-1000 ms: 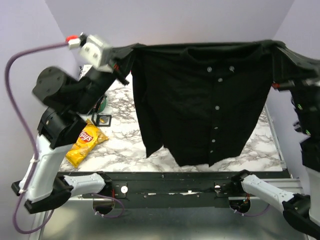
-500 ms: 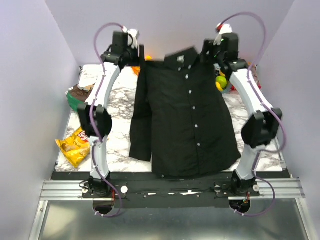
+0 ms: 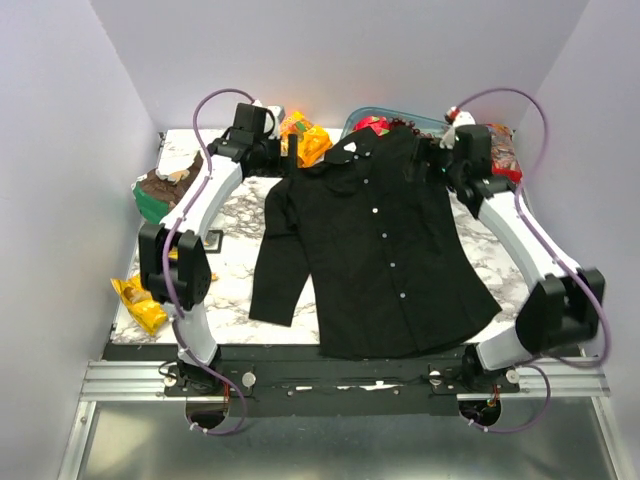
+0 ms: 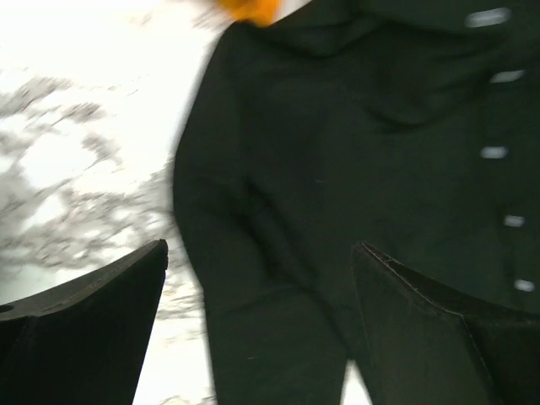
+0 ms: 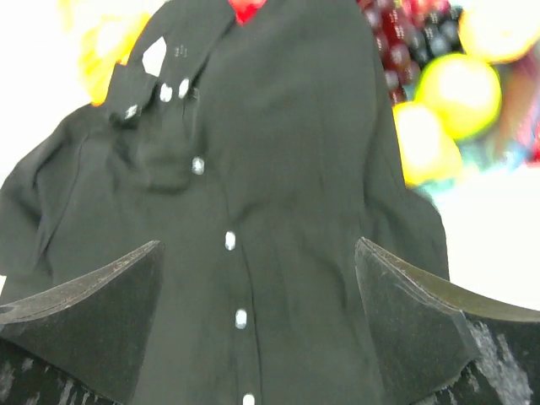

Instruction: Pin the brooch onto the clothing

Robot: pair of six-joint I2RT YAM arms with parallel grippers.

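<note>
The clothing (image 3: 380, 250), a black shirt with white buttons, lies spread on the marble table with its collar at the far end. My left gripper (image 3: 274, 152) hovers open at the shirt's left shoulder. In the left wrist view its jaws (image 4: 260, 246) stand wide over the sleeve (image 4: 337, 126), holding nothing. My right gripper (image 3: 442, 160) is open above the right shoulder. In the right wrist view its fingers (image 5: 257, 243) straddle the button row (image 5: 295, 169) without gripping it. The brooch is in its small dark case at the left of the table, partly hidden by my left arm.
A yellow chip bag (image 3: 138, 302) lies at the near left edge and a green and brown packet (image 3: 160, 190) farther back. An orange bag (image 3: 305, 135) and a teal tray (image 3: 400, 116) of fruit stand behind the collar. Red packets (image 3: 502, 152) lie at the far right.
A second ago both grippers held the shirt up by its shoulders. They carried it back and down, then opened and let go, and it now lies flat on the table.
</note>
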